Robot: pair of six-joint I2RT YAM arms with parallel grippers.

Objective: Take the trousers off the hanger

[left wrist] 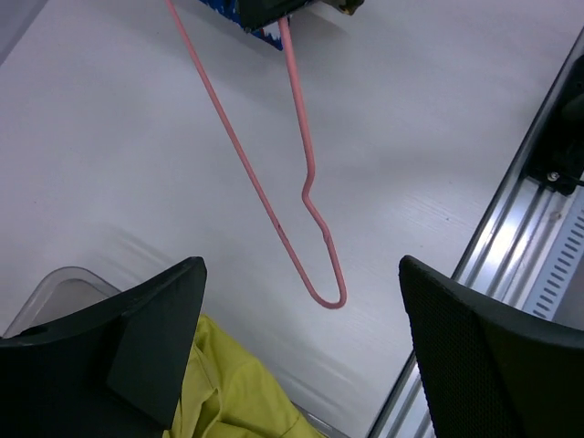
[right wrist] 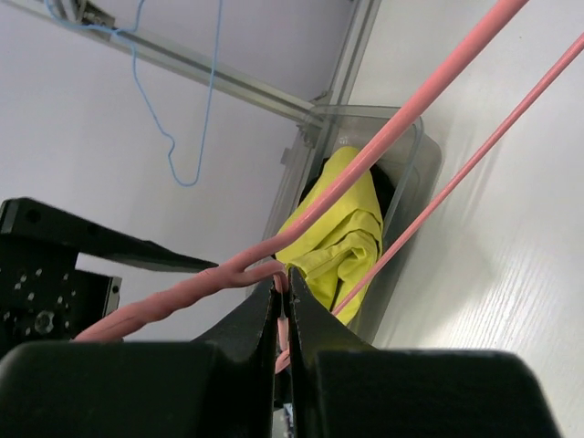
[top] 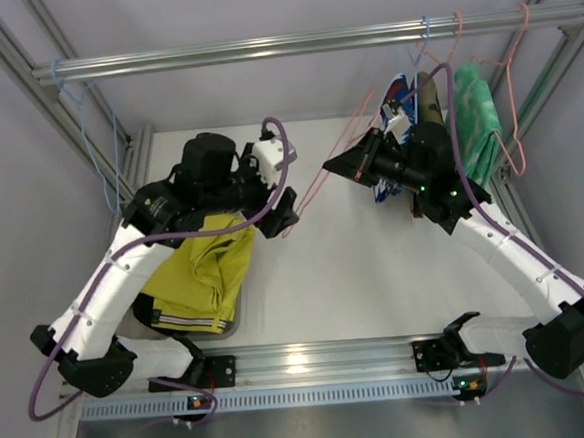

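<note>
One pair of bright yellow cloth trousers with grey bands [top: 201,275] lies bunched in the clear plastic bin [right wrist: 415,160], just below the spread left gripper [top: 284,218] — the nearer one. We see the bare pink wire hanger [left wrist: 310,182] running lengthwise from there to the right gripper [right wrist: 284,285], which pinches it. The left arm hides much of the bin; there is dark cloth beneath the yellow — we cannot identify it.
</note>
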